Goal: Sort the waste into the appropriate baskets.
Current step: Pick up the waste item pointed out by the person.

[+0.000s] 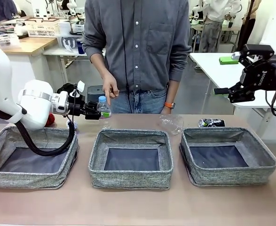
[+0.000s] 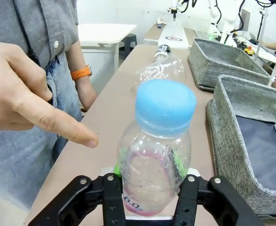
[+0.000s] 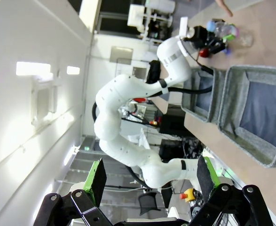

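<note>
My left gripper (image 1: 93, 112) is shut on the clear plastic bottle (image 1: 103, 108) with the blue cap, near the table's far edge behind the middle basket's left corner. In the left wrist view its fingers (image 2: 113, 195) press both sides of the bottle (image 2: 154, 155). A crushed clear bottle (image 1: 171, 123) lies on its side behind the middle basket (image 1: 130, 176). A dark can (image 1: 211, 123) lies behind the right basket (image 1: 229, 176). A red can (image 1: 50, 119) peeks out from behind my left arm. My right gripper (image 1: 235, 92) hangs open, high at the right.
A person stands at the far side, one hand (image 1: 110, 90) hovering just above the bottle, a finger (image 2: 67, 129) pointing beside it. The other hand (image 1: 167, 108) rests at the table edge. The front strip of table (image 1: 138, 207) lies bare.
</note>
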Controlling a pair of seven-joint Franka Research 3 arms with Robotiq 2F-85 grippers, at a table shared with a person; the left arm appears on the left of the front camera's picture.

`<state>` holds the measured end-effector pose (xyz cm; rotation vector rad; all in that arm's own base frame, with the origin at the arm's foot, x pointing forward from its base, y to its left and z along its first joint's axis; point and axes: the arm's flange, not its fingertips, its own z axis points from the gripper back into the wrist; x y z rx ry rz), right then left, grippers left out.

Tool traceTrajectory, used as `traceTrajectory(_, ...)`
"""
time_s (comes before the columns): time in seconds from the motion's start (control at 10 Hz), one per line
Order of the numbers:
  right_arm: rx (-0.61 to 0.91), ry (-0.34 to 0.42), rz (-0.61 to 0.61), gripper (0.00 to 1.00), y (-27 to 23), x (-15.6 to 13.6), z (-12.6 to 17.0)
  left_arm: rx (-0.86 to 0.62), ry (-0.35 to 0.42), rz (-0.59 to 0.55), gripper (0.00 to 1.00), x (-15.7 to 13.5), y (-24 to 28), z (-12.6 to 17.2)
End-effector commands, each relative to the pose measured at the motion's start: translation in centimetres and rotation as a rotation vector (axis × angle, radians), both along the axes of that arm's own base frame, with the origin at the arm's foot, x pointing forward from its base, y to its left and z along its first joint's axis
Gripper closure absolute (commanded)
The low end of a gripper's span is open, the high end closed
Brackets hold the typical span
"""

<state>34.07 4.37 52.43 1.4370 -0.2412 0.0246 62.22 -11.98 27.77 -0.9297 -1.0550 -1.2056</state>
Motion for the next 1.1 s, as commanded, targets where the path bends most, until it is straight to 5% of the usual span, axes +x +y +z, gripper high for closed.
traceTrajectory(0.0, 0.020, 0.004, 0.000, 0.00, 0.2, 0.3, 0.5, -0.004, -0.039, -0.010, 0.61, -0.8, 0.5, 1.2)
traceTrajectory(0.3, 0.020, 0.004, 0.000, 0.00, 0.2, 0.3, 0.5, 0.152, -0.061, -0.030, 0.61, -4.7, 8.3, 10.8)
traceTrajectory(0.4, 0.020, 0.004, 0.000, 0.00, 0.2, 0.3, 0.5, 0.129, 0.020, -0.029, 0.61, -6.6, 9.7, 15.2)
traceTrajectory(0.6, 0.020, 0.004, 0.000, 0.00, 0.2, 0.3, 0.5, 0.176, 0.209, 0.012, 0.61, -8.5, 9.4, 20.5)
traceTrajectory(0.7, 0.020, 0.004, 0.000, 0.00, 0.2, 0.3, 0.5, 0.207, 0.375, 0.014, 0.61, -8.8, 8.6, 22.2)
traceTrajectory(0.8, 0.020, 0.004, 0.000, 0.00, 0.2, 0.3, 0.5, 0.329, 0.573, -0.059, 0.61, -9.1, 7.6, 22.9)
traceTrajectory(0.9, 0.020, 0.004, 0.000, 0.00, 0.2, 0.3, 0.5, 0.489, 0.683, 0.033, 0.61, -9.0, 6.9, 22.7)
traceTrajectory(1.0, 0.020, 0.004, 0.000, 0.00, 0.2, 0.3, 0.5, 0.549, 0.791, 0.008, 0.61, -8.9, 6.4, 21.8)
